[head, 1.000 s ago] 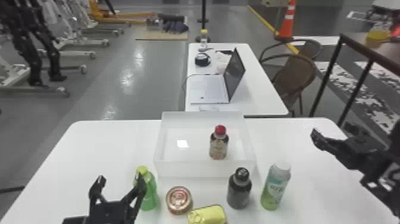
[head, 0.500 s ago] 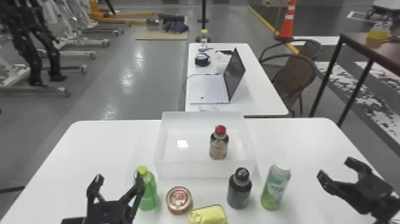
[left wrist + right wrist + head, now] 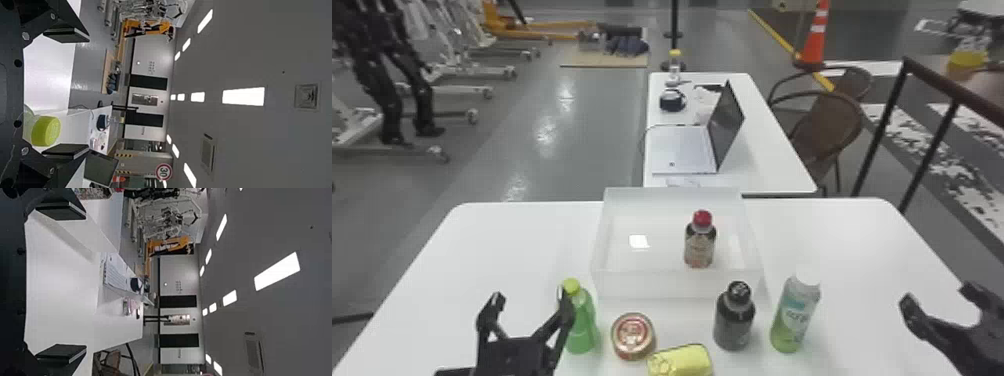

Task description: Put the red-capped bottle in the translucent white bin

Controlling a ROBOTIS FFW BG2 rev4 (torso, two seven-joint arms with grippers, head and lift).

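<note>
Red-capped bottle upright inside translucent white bin, centre of frame; task looks done. Left gripper, lower left, right gripper, lower right: fingers wide apart, empty (presumably nothing more to carry).

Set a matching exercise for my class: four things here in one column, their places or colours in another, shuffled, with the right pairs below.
1. Red-capped bottle | A. Orange and white
2. Laptop | B. Near the green bottle
3. Left claw | C. Standing inside the bin
4. Cone | D. On the far table

Pairs: 1-C, 2-D, 3-B, 4-A
</note>
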